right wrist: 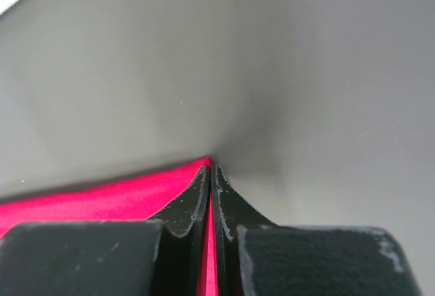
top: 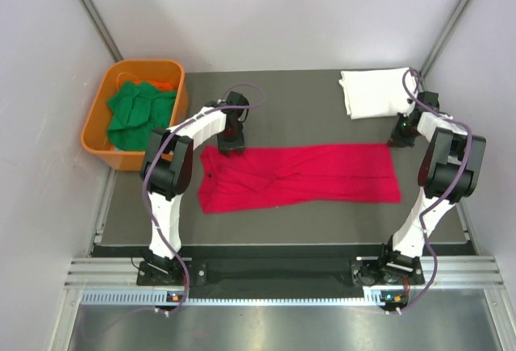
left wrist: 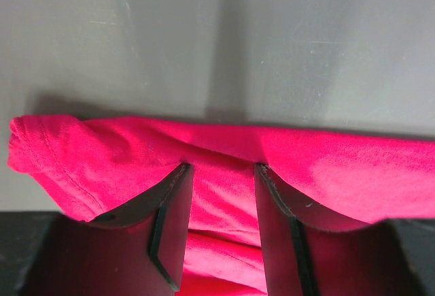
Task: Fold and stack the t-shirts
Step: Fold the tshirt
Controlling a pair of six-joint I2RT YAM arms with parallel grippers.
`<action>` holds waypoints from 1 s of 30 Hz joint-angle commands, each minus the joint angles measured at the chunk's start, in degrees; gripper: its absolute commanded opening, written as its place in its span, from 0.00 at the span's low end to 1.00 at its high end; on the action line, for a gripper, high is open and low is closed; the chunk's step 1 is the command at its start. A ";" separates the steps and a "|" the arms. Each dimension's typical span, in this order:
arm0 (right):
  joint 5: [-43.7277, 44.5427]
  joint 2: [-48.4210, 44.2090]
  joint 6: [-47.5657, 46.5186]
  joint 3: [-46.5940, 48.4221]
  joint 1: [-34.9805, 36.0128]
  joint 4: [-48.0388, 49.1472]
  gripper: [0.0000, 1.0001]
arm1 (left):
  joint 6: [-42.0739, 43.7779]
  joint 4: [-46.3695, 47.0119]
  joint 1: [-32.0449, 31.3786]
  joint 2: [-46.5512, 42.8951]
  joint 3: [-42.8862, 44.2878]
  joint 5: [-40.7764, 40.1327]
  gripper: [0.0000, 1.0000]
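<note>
Two arms are working over four lots of shirts: one red shirt, one white shirt, some orange cloth, and green shirts heaped so that I cannot count them. The one tub, orange, is sitting on the table's far left corner and is holding the green heap and the orange cloth. The red shirt is lying spread lengthwise across the middle of the table, rumpled and twisted along its centre. The white shirt is lying folded at the far right corner, well apart from the tub. The left gripper is reaching down onto the red shirt's far left edge, its jaws standing apart with red cloth between them. The right gripper is pinching the red shirt's far right corner, jaws pressed together on a thin strip of cloth. The table is dark grey and matte, with pale walls closing in around it and a metal rail running along the near edge.
</note>
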 commanded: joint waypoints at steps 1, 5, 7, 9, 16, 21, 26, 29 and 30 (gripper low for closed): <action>3.70 1.13 -1.99 3.31 1.18 1.61 0.00 | 1.31 5.99 0.75 4.12 0.27 -3.79 0.47; 4.15 1.48 -1.90 4.37 1.27 0.64 0.13 | 1.93 4.33 0.84 4.74 2.03 -3.35 0.47; 4.85 1.13 0.45 4.72 1.35 -1.10 0.18 | 1.84 3.88 0.75 3.78 2.21 -2.38 0.47; 7.99 0.78 5.71 7.78 1.35 -4.53 0.22 | 1.84 3.88 0.66 2.37 2.12 -1.33 0.48; 17.33 -4.04 23.56 12.81 1.27 -23.16 0.31 | 2.37 0.81 0.49 -5.09 3.71 -0.19 0.49; 15.23 -6.69 33.06 6.49 1.00 -27.30 0.32 | 2.28 0.01 -0.39 -9.32 -0.24 2.62 0.49; 14.51 -9.59 38.26 1.04 1.00 -27.48 0.30 | 0.00 4.05 -0.48 -13.63 -8.94 10.44 0.50; 16.89 -9.77 39.85 -0.11 1.00 -27.40 0.31 | -1.58 5.19 -0.57 -14.16 -12.28 12.73 0.49; 16.89 -9.50 40.02 -0.29 1.00 -27.31 0.30 | -1.85 5.38 -0.57 -14.07 -13.08 12.82 0.49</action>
